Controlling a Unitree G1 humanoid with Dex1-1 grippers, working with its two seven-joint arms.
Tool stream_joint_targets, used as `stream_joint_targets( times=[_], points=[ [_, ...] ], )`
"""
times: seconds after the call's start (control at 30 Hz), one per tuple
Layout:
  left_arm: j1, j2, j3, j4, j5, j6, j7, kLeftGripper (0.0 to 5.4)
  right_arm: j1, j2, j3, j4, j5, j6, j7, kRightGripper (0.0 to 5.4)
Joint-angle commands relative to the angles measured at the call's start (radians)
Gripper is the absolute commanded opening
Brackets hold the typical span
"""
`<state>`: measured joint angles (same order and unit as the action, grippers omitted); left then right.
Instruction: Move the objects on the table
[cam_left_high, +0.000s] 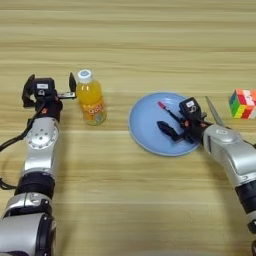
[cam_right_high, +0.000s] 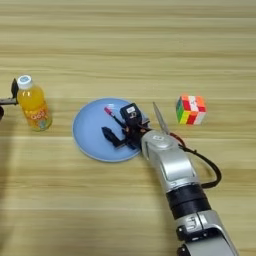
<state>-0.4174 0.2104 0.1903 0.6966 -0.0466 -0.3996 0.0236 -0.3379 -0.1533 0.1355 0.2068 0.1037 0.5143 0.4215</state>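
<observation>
The wooden surface (cam_right_high: 128, 45) holds a blue plate (cam_right_high: 90, 135). A juice bottle (cam_right_high: 33, 108) stands left of the plate, a colourful cube (cam_right_high: 190, 110) right of it.

We count one orange-juice bottle (cam_left_high: 91, 102), one blue plate (cam_left_high: 145, 135), one red-and-black pen (cam_left_high: 169, 112), one puzzle cube (cam_right_high: 190, 110), and two grippers: left (cam_left_high: 50, 90), right (cam_left_high: 174, 125).

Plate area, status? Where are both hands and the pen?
Right hand over the blue plate, fingers open astride the pen lying on it. Left hand open beside the bottle, not gripping. Cube apart, right of plate; nothing blocking.
</observation>
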Motion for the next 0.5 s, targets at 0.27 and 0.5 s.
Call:
stream_joint_targets(
  times=[0.27,0.5],
  points=[
    [0.004,-0.007,-0.006,-0.018,0.006,0.018,0.009,5.4,0.022,-0.012,0.017,0.034,-0.007,0.034,0.015,3.4],
    [0.005,-0.008,-0.008,-0.019,0.006,0.017,0.01,5.4,0.022,-0.018,0.022,0.034,-0.007,0.032,0.016,2.74]
  ],
)
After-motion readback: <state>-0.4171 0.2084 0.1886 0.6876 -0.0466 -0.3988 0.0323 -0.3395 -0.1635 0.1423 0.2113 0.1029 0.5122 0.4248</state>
